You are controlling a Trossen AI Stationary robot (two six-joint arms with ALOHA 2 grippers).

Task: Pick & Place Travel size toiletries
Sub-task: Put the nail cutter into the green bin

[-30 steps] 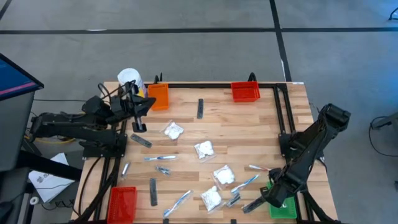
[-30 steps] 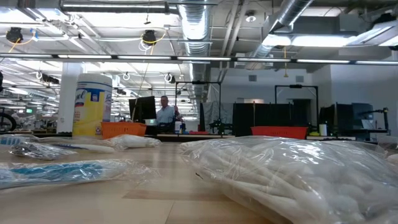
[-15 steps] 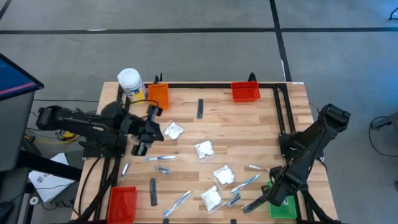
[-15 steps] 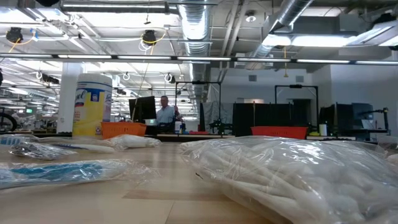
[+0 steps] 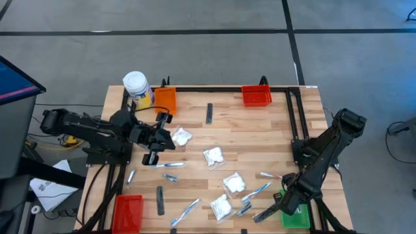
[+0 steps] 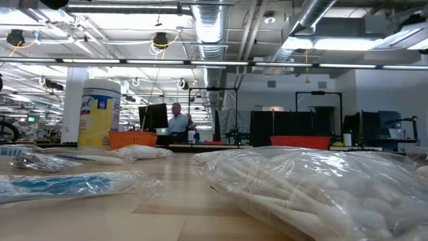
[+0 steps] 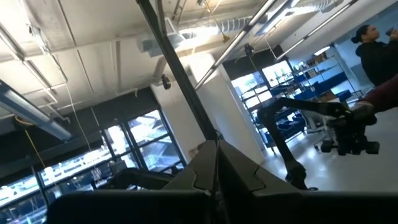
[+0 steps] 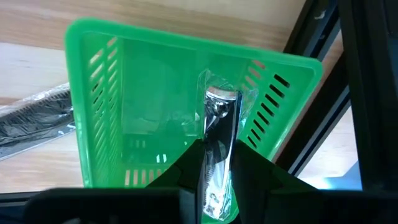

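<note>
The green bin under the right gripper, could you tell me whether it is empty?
Not empty, apparently: the right gripper is above a wrapped silvery sachet lying in it.

Right claw (image 8: 214, 163) hovers over silvery sachet (image 8: 219, 124) in green bin (image 8: 112, 81).

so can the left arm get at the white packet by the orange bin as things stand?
Probably yes: the left gripper, shut, sits much higher than that white packet, and nothing lies between them. It would need to come down and open first.
</note>
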